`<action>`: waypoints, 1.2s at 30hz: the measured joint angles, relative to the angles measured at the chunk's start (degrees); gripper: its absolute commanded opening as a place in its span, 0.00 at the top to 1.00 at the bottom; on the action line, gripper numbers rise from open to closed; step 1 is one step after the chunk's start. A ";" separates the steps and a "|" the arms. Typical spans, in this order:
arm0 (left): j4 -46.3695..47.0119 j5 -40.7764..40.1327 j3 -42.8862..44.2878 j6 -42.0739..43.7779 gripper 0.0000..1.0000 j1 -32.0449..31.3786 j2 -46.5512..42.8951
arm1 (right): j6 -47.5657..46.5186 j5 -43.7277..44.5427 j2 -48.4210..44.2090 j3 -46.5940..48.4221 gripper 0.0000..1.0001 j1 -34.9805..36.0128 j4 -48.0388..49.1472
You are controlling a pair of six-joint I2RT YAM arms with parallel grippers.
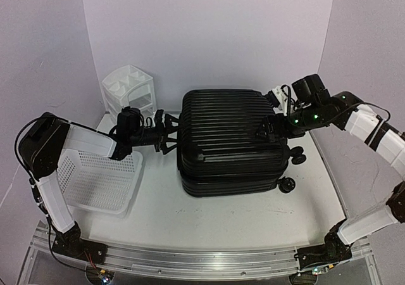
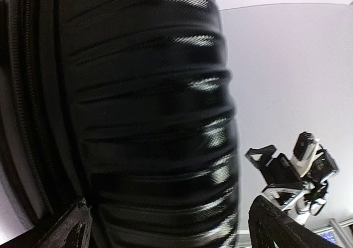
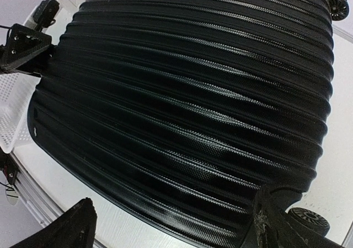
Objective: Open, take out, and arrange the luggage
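At far left on the bench (image 1: 240, 225), a white mesh basket (image 1: 101, 180). Behind it, against the back wall, a small white drawer unit (image 1: 130, 90). Just right of the basket, the left fingers (image 2: 74, 228): spread wide, reaching sideways at the left end of the luggage (image 1: 231, 139). Straddling the upper shell's rim there rather than clamping it, as far as can be told from the wrist view. Zip track visible close by, along the seam.

Mid-bench, the luggage itself: lying flat, ribbed lid up, both halves together, caster wheels (image 1: 288, 183) at the right end.

Over the lid's right edge, the right fingers (image 3: 276, 217): likewise wide apart, hovering above the ribs, nothing between them.

Judged as the very first step: opening, not yet achieved, nothing taken out. Cannot tell whether the zip is already run round.

Next move probably calling for a purchase on the upper shell, hard, slick and too broad to pinch across. So: hook or press under the rim at the seam, swing the lid up and over, and steady the lower half against sliding on the bench.
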 measured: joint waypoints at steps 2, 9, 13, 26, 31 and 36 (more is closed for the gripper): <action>2.29 1.25 0.02 -2.03 0.01 -0.11 0.22 | 0.13 -0.44 0.02 -0.13 0.02 0.11 0.35; 4.37 4.15 2.21 -5.38 0.01 -1.01 0.09 | -3.15 2.29 0.00 -0.20 0.02 5.62 0.81; 6.45 4.96 4.74 -6.78 0.01 -1.73 0.09 | -7.58 7.65 0.02 0.55 0.02 10.47 0.11; -5.16 2.16 4.59 6.05 0.01 -3.19 -3.93 | -21.97 33.88 -4.50 -1.22 0.02 6.91 -10.36; -16.17 -1.16 4.66 13.38 0.01 -3.30 -7.15 | -13.79 20.59 -10.67 -1.33 0.20 -8.37 -10.88; -20.94 -2.08 4.72 15.78 0.01 -4.04 -7.04 | -2.01 0.39 -4.96 -2.80 0.32 -25.90 -7.96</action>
